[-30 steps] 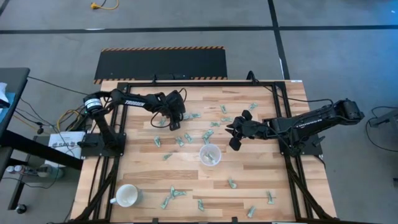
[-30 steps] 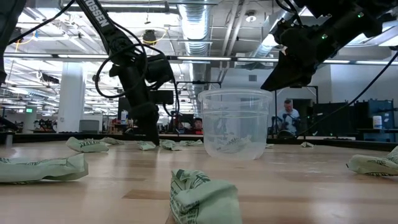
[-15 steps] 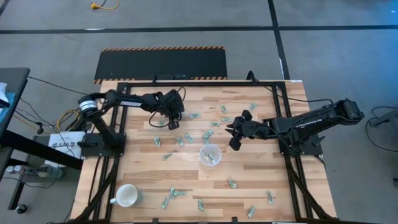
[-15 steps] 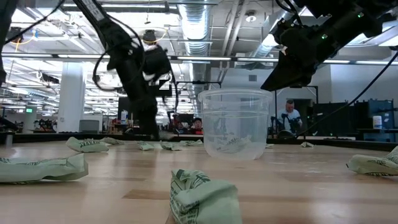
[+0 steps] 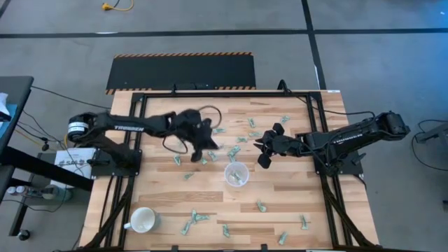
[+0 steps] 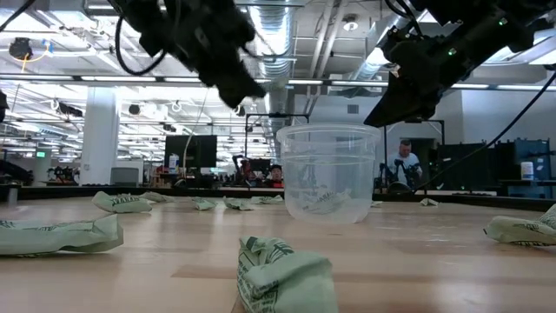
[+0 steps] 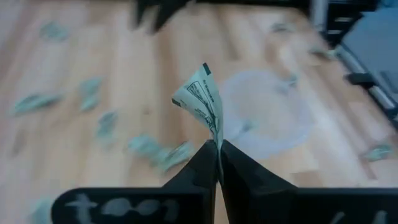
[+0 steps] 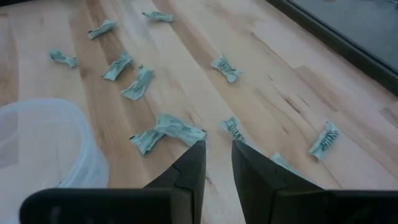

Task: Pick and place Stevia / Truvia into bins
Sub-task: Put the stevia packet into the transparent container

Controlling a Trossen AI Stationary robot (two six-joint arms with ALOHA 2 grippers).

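Pinching a sachet [image 7: 204, 102] in left hand [image 7: 217, 155] | cup [image 5: 236, 174] blurred behind | right hand [image 8: 217, 155] slightly apart, empty

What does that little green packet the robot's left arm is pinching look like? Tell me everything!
The packet is a small paper sachet, pale green and white with dark print, crumpled and twisted. It stands up from the shut fingers of the left gripper, pinched by its lower end. Nothing else touches it. It is held in the air above the wooden table, near the clear plastic cup.
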